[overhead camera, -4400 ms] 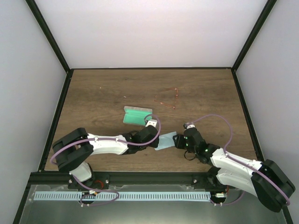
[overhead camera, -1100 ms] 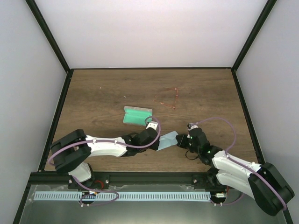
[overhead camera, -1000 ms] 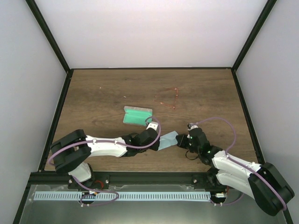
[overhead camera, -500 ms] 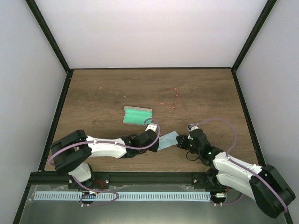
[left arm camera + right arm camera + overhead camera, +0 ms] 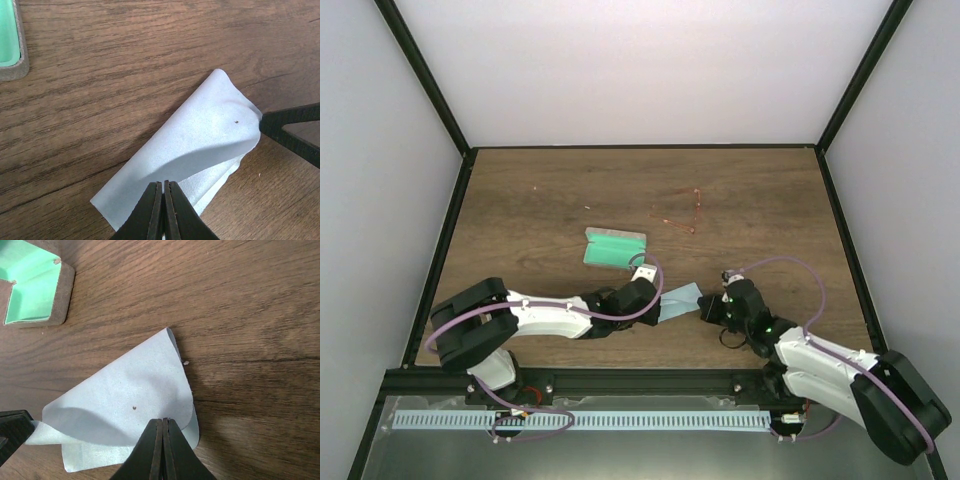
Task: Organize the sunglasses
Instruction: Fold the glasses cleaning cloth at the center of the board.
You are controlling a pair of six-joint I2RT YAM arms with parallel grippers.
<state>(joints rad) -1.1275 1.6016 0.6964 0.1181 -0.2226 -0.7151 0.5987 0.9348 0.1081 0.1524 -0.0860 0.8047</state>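
Observation:
The sunglasses (image 5: 680,212), a thin red wire frame, lie on the table beyond the arms, untouched. The pale blue cloth (image 5: 680,301) lies folded over between both grippers near the front. My left gripper (image 5: 164,187) is shut on the cloth's (image 5: 200,135) near edge. My right gripper (image 5: 163,426) is shut on the cloth's (image 5: 130,395) opposite edge. The grey case with green lining (image 5: 614,248) lies open just behind the left gripper; its corner shows in the left wrist view (image 5: 10,45) and the right wrist view (image 5: 35,290).
The brown wooden table (image 5: 540,200) is bordered by black frame rails and pale walls. The right gripper's finger tip (image 5: 292,131) shows at the right edge of the left wrist view. A small crumb (image 5: 185,362) lies beside the cloth.
The left gripper has kept hold of the cloth, the right gripper has closed on it, both have drawn slightly nearer the front edge, and the cloth has folded over more. Sunglasses and case have not moved.

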